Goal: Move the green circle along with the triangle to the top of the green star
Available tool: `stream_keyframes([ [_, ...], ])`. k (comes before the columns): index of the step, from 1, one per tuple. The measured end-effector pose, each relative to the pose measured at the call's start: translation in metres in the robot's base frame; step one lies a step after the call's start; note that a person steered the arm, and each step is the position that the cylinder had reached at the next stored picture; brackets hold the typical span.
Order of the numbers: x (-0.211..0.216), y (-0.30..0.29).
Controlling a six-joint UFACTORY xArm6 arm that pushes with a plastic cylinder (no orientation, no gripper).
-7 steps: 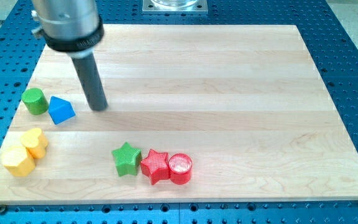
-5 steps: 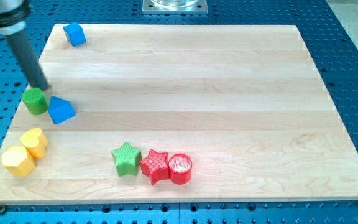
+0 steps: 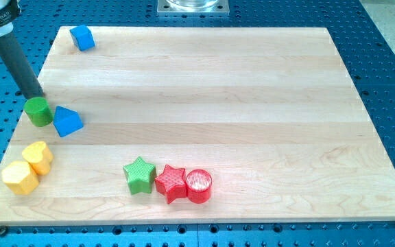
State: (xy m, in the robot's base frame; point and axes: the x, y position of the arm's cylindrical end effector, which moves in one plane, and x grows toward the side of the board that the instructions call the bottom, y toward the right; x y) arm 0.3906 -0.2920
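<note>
The green circle (image 3: 38, 111) sits near the board's left edge, touching the blue triangle (image 3: 67, 121) on its right. The green star (image 3: 140, 175) lies near the view's bottom, left of centre. My tip (image 3: 38, 95) is at the board's left edge, just above the green circle and close to its top rim. The rod rises up and left out of view.
A red star (image 3: 171, 182) and a red circle (image 3: 199, 186) sit right of the green star in a touching row. A yellow heart (image 3: 40, 156) and a yellow hexagon (image 3: 20, 178) lie at the bottom left. A blue cube (image 3: 82, 38) is at the top left. The wooden board (image 3: 252, 103) rests on a blue perforated table.
My tip has swept left from right of the blue triangle to just above the green circle, uncovering the blue cube. No block has moved.
</note>
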Motion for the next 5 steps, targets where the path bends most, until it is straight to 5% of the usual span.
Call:
stream_keyframes([
  [2, 0.02, 0.023],
  [4, 0.047, 0.141],
  [5, 0.021, 0.122],
])
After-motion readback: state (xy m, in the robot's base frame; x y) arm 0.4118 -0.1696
